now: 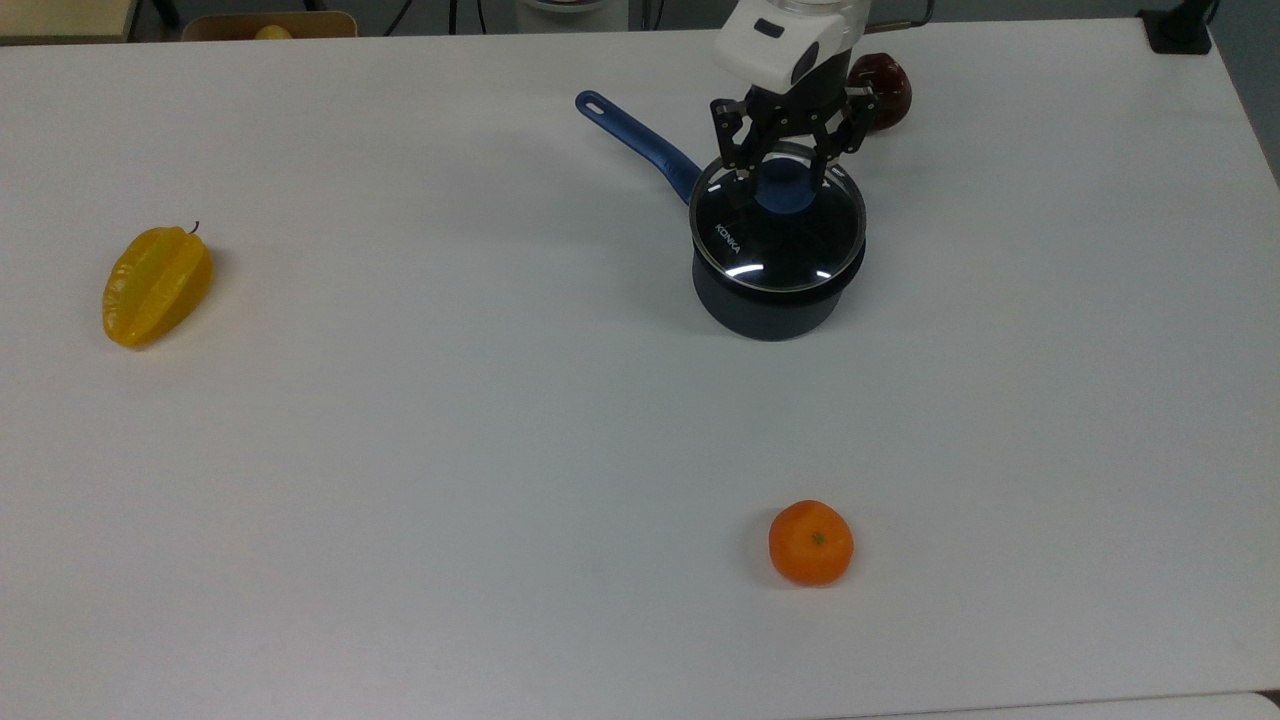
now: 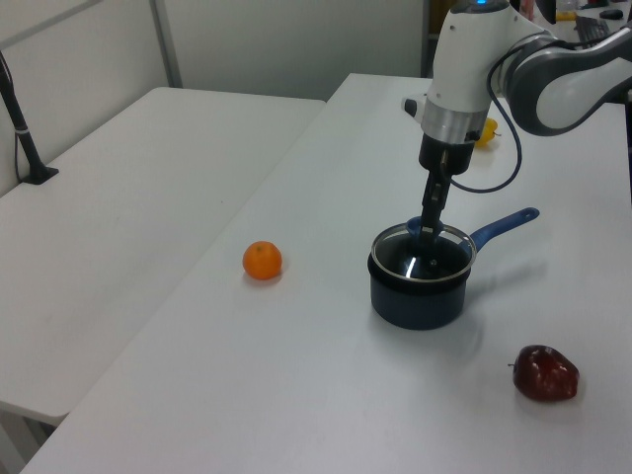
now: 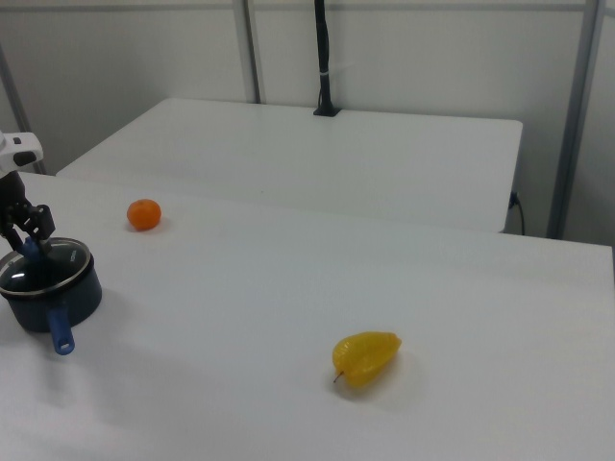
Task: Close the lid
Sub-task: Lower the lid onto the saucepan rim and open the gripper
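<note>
The round glass lid (image 1: 790,245) with white KONKA lettering lies level over the mouth of the dark saucepan (image 1: 765,305), covering it rim to rim. My gripper (image 1: 785,182) comes down from above with its fingers shut on the lid's blue centre knob. The pan's blue handle (image 1: 640,140) points toward the top view's upper left. In the left view, the gripper (image 2: 427,229) stands upright on the lid (image 2: 434,262) above the saucepan (image 2: 420,301). At the right view's left edge, the gripper (image 3: 27,248) is at the lidded pan (image 3: 48,307).
A yellow starfruit (image 1: 155,285) lies at the top view's left. An orange (image 1: 811,542) sits toward the front. A dark red apple (image 1: 893,88) is just behind the gripper. The white table (image 1: 450,450) has wide free room around the pan.
</note>
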Controlling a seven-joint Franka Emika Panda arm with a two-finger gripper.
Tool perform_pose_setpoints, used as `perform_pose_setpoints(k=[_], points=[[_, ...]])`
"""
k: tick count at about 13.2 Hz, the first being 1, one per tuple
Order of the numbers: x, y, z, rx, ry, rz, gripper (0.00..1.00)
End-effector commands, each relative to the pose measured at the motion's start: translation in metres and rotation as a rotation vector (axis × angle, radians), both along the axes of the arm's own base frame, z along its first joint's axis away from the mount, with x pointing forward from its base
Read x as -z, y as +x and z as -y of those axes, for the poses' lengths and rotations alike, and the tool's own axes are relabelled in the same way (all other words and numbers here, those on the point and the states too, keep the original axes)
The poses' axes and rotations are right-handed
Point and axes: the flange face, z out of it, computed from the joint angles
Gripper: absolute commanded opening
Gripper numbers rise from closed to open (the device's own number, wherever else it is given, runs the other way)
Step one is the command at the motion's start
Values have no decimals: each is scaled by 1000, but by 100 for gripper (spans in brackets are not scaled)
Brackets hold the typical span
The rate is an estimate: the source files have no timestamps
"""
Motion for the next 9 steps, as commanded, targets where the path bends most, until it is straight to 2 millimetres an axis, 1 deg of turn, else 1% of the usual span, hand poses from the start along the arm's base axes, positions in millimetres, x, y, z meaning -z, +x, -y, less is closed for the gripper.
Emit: perform_pose_setpoints(k=[1,5,9], points=[[-1,-1,-6,15,-11,30,41],[0,2,-8,12,0,50,41],[5,2,-8,8,-9,43,41]])
